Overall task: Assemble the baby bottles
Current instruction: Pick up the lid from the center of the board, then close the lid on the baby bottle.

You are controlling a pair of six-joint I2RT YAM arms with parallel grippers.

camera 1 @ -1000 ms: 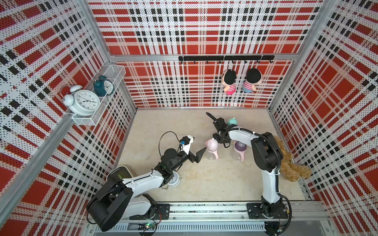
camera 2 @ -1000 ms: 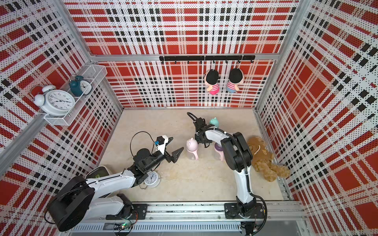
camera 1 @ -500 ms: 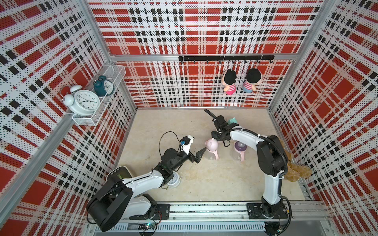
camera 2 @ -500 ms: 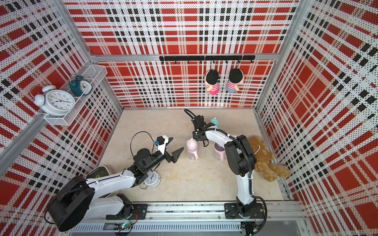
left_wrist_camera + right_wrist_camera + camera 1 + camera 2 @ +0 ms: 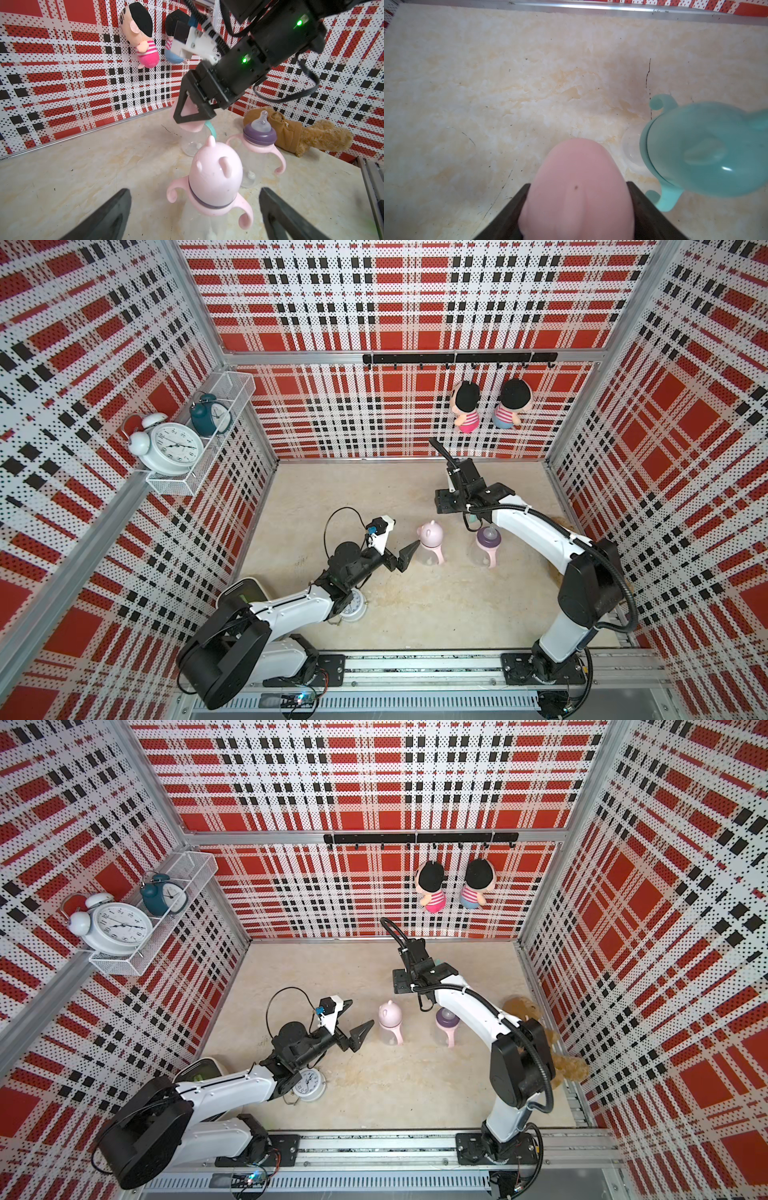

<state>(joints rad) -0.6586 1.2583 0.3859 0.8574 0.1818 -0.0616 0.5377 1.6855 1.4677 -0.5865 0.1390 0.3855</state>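
Now right jaws lift pink cap (image 5: 577, 187) upward.

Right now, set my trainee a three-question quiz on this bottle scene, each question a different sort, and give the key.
1. Fill in: the left arm's jaws, facing the capped pink bottle, stand ____.
2. True or false: the right arm's jaws clamp a pink dome cap.
3. Which bottle shows a bare nipple? A) capped pink bottle B) purple-collared bottle C) neither
Key: 1 open; 2 true; 3 B.
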